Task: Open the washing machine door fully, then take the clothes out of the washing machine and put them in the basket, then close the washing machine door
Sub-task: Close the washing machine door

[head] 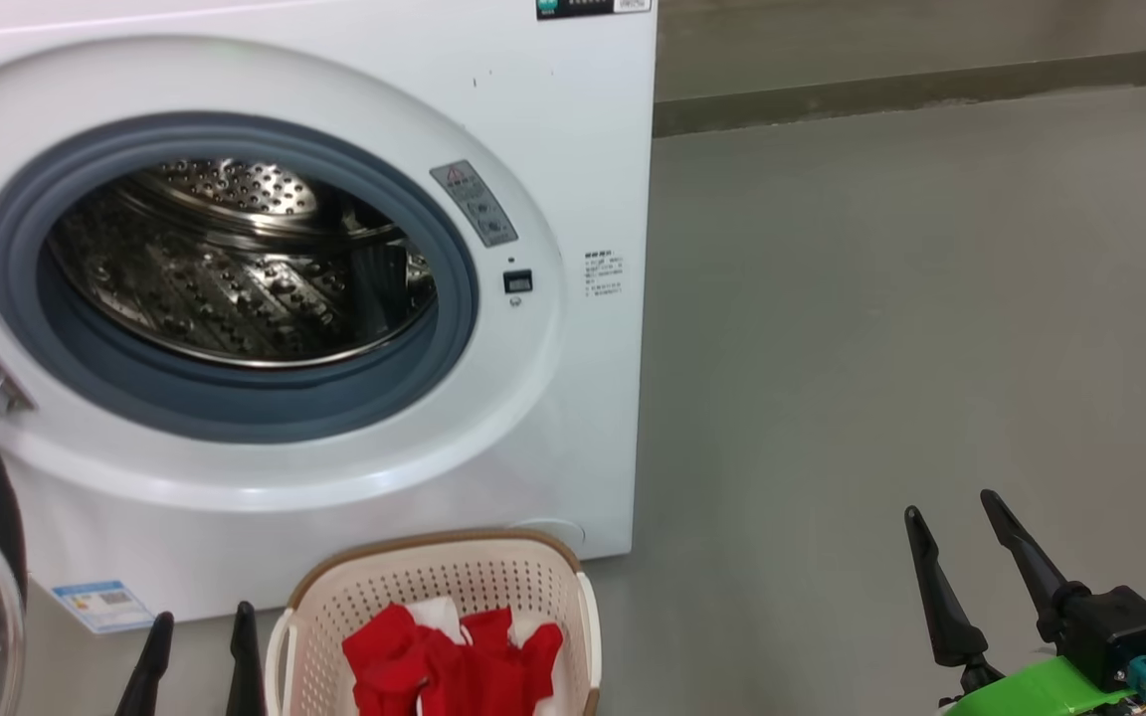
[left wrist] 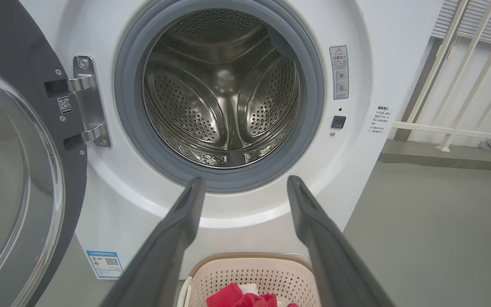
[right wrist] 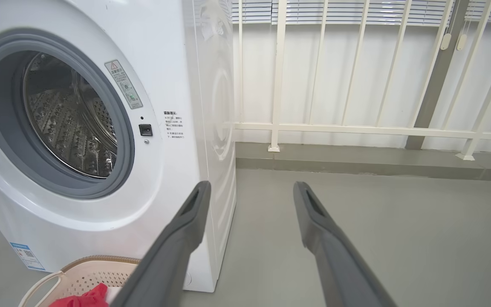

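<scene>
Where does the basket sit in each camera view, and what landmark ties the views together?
Head view: basket bottom centre, before the washing machine.
Left wrist view: basket bottom centre, between the fingers of the left claw.
Right wrist view: basket bottom left corner.
Shared landmark: grey warning sticker on the machine front.

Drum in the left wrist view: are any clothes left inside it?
No, the drum shows bare perforated steel, and the red clothes lie in the basket below.

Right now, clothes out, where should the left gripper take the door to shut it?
Probably the door by its black rim, at the edge farthest from the hinge, coming from the left behind it: it stands swung wide open, and a push there gets most leverage.
</scene>
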Robot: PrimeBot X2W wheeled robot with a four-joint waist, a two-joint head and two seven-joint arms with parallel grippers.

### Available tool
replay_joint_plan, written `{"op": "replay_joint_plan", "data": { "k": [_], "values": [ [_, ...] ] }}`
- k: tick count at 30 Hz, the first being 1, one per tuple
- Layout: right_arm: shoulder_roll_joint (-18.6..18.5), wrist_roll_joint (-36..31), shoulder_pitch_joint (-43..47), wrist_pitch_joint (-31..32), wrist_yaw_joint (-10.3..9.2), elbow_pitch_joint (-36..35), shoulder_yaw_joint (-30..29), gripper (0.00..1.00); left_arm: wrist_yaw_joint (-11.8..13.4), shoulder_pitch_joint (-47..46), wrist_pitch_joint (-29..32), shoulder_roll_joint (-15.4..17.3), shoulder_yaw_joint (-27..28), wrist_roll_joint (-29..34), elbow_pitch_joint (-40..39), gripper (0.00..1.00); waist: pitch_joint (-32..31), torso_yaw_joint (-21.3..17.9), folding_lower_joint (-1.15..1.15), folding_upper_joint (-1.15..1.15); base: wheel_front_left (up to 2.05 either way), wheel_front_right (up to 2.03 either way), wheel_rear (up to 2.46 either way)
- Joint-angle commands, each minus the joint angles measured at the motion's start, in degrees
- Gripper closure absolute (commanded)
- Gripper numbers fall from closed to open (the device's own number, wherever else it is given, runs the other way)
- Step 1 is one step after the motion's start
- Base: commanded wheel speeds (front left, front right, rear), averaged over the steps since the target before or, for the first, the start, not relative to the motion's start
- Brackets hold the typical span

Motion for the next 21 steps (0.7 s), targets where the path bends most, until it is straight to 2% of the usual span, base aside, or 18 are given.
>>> {"op": "replay_joint_plan", "data": {
  "k": [1,11,21],
  "values": [
    [-0.54,-0.39,-1.47,-0.37,0.36,-1.23,1.24,0.0,0.46,-0.61,-0.7,0.4,1.88,0.59,-1.63,0.0,0.0,-0.05,0.0,0.0,-1.82,1.82,0.0],
    [-0.6,-0.49,-1.45,-0.37,0.36,-0.79,1.1,0.0,-0.01,-0.57,-0.7,0.52,1.34,0.14,-2.03,0.0,-0.03,-0.02,0.0,0.0,-1.83,1.83,0.0],
    [-0.69,-0.39,-1.4,-0.37,0.36,-0.59,1.29,0.0,0.22,-0.63,-0.7,0.61,1.1,0.42,-1.98,0.0,-0.26,0.38,0.0,0.0,-0.57,0.57,0.0]
  ]
}}
